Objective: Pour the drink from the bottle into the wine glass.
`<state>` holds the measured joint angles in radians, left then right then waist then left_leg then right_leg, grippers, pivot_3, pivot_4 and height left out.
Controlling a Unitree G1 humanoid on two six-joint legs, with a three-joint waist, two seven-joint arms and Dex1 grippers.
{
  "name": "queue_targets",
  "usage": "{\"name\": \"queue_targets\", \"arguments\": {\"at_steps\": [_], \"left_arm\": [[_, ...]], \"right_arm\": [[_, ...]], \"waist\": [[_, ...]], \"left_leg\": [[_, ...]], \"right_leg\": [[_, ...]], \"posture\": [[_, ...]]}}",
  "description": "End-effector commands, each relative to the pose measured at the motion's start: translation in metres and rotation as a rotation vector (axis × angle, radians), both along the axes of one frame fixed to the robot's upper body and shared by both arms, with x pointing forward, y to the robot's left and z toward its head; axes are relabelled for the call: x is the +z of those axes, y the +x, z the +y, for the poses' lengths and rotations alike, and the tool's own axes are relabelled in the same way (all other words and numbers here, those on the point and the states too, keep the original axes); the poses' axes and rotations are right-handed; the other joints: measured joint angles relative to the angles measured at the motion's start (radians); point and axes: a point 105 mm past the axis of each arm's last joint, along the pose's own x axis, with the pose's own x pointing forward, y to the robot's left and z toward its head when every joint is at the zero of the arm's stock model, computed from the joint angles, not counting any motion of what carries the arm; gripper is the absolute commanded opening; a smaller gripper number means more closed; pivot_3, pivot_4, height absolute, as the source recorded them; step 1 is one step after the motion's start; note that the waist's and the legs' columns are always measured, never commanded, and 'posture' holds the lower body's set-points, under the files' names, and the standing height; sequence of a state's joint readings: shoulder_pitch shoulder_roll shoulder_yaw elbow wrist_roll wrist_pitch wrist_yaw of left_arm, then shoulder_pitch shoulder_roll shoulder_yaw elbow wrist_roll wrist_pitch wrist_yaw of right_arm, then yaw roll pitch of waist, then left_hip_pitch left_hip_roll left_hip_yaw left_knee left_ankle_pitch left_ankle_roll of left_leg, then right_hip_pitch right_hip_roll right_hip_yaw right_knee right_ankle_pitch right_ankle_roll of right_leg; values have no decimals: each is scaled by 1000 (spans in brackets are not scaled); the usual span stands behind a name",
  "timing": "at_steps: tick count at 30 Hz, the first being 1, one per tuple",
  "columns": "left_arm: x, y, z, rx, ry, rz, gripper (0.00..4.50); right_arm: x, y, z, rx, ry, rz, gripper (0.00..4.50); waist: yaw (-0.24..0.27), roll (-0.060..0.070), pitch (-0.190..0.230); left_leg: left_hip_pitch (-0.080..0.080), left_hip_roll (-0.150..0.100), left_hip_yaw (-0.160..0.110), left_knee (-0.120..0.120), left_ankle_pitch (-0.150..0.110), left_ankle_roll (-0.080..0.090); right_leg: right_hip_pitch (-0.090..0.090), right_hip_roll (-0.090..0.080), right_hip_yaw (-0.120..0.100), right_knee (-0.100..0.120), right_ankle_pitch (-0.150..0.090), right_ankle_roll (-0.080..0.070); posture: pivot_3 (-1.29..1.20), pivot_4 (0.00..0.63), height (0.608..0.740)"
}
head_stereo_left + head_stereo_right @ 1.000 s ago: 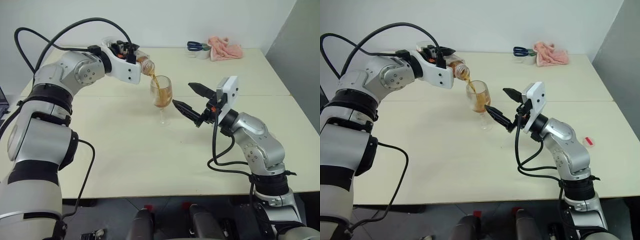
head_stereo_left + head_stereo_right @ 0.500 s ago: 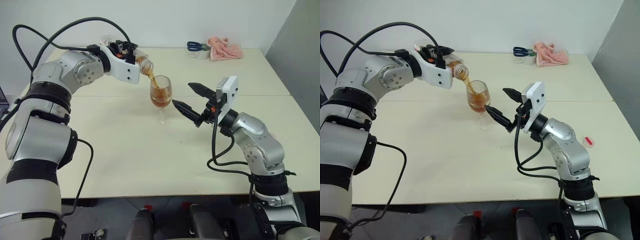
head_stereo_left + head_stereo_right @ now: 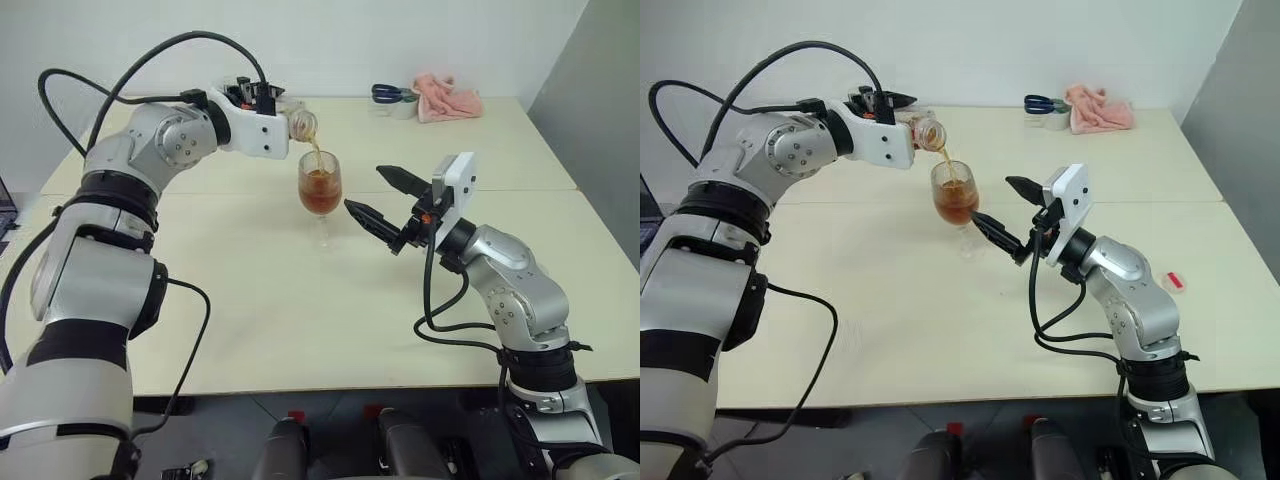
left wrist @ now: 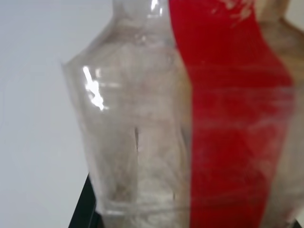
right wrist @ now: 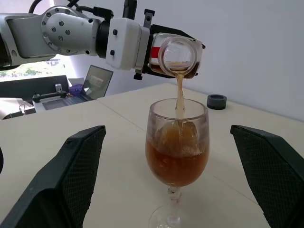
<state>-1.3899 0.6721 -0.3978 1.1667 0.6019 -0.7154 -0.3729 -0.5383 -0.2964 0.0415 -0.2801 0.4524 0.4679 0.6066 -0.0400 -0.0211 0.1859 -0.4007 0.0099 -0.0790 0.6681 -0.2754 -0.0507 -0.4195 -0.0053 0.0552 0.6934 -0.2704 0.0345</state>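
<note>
The left fingers, upper left of centre, are clamped on the bottle, tipped mouth-down over the wine glass at mid-table; the drink streams into its bowl. The right fingers are spread wide just right of the glass, holding nothing

clear, glossy plastic bottle with a smooth red label stripe pours translucent amber drink into a shiny, smooth wine glass on a matt, cream worktop. the right end effector has matt black fingers with finely textured pads. soft pink cloth lies crumpled at the far right.
</note>
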Motion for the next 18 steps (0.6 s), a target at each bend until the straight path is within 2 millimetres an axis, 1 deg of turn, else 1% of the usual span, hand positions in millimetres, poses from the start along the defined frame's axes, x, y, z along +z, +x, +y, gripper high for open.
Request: {"name": "queue_targets", "arguments": {"at_steps": [1,6,7,8,9,11,13,15,18], "left_arm": [[24,-4,-3,-27,-193,-7,1656],[33,-7,-2,-61,-522,86,1656],[34,-7,2,-56,-606,95,1656],[30,-8,11,-34,-721,114,1656],[24,-9,21,-6,-827,128,1656],[6,-15,43,72,-1036,145,1656],[-13,-25,63,157,-1240,151,1656],[-34,-37,78,236,-1365,150,1656],[-61,-53,94,313,-1503,144,1656]], "right_arm": [[14,-7,1,11,18,-67,4500],[16,-10,3,42,24,-69,4500],[15,-12,4,56,11,-67,4500],[15,-14,5,70,5,-63,4500],[14,-16,5,83,0,-58,4500],[10,-22,5,111,-18,-48,4500],[0,-30,3,145,-53,-30,4500],[-14,-37,-1,174,-108,-10,4500],[-28,-44,-4,202,-150,17,4500]], "waist": [[-3,0,0],[-9,0,0],[-10,0,0],[-13,0,0],[-17,0,0],[-24,1,-1],[-30,1,-1],[-30,1,-1],[-24,0,-1]], "left_leg": [[0,0,0,0,0,0],[0,0,0,2,0,0],[0,0,0,2,0,0],[0,0,0,2,0,0],[0,0,0,2,0,0],[0,1,0,3,0,0],[2,2,-2,3,0,0],[2,2,-3,4,0,0],[1,1,-2,6,0,0]], "right_leg": [[0,0,0,1,0,0],[0,0,0,3,0,0],[0,0,1,3,0,0],[0,0,1,3,0,0],[0,0,1,3,0,0],[0,0,3,4,0,0],[-1,0,5,5,0,0],[0,0,6,5,0,0],[0,0,6,5,0,0]], "posture": [[0,150,740],[0,150,740],[0,150,740],[0,150,740],[0,150,740],[0,150,740],[0,150,740],[0,150,740],[0,150,740]]}}
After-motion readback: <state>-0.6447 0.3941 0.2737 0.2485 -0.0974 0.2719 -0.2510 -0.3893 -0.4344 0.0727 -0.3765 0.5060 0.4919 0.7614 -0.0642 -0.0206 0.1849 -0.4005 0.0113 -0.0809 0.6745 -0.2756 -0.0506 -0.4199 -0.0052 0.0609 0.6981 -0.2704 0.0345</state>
